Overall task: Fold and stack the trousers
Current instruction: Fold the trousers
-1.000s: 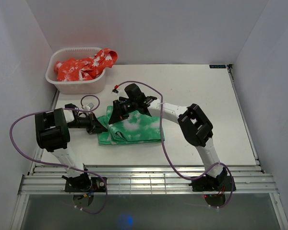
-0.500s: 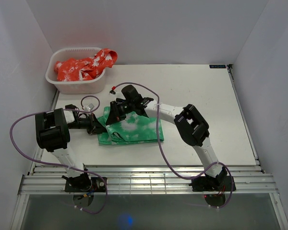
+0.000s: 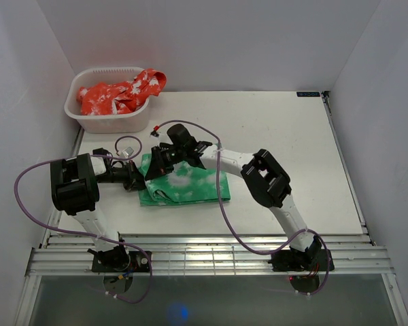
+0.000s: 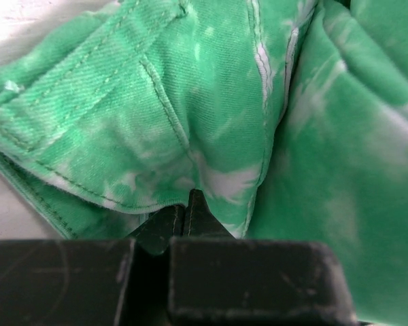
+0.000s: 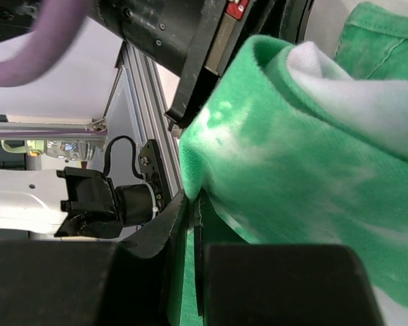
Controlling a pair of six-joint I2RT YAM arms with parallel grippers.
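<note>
One pair of trousers point(image 3: 187, 185), folded into a compact packet (final fold seemingly unfinished), left gripper point(image 3: 139, 179) and right gripper point(image 3: 154, 168) both pinching its left edge; stacking remains.

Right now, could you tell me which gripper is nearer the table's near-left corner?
Left. The left gripper pinches the trousers' left edge, toward the table corner; the right gripper pinches them farther back.

The trousers point(image 3: 187, 187) are laid on the table point(image 3: 292, 149), spread out to the right of the left gripper point(image 3: 140, 180), with their left edge met by its tips. The right gripper point(image 3: 153, 170) is set about midway along their left edge, just behind the left gripper. Well behind both, a basket point(image 3: 112, 123) is placed at the table's far left corner, and another garment point(image 3: 119, 94) is held in it.
</note>
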